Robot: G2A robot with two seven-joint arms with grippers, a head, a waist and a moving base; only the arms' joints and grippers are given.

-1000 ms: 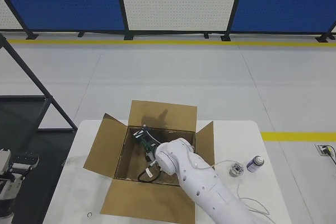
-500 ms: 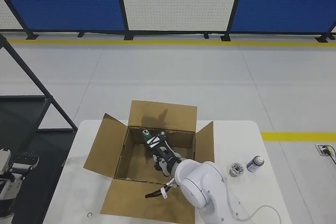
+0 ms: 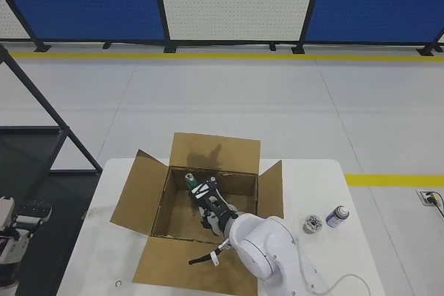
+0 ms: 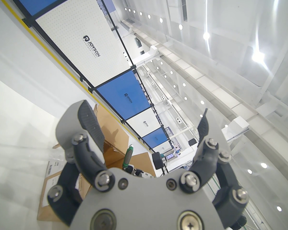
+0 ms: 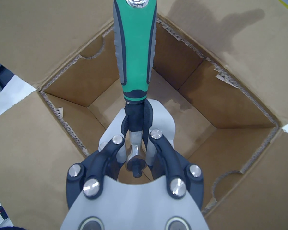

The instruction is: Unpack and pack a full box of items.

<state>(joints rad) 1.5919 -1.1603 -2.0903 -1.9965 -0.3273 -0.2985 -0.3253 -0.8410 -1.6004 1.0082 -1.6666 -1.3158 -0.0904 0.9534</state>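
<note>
Wrench (image 5: 134, 37), green handle: right gripper (image 5: 136, 120) jaws clamped on shank, centre frame, above open box (image 5: 194, 80). Advice: hold firm, steer handle off box walls. Left gripper (image 4: 145, 118) jaws wide, empty.

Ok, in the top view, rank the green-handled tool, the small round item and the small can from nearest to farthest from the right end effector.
1. Green-handled tool: held in the right end effector, over the open box.
2. Small round item: on the table, right of the box.
3. Small can: just beyond it, farther right.
</note>
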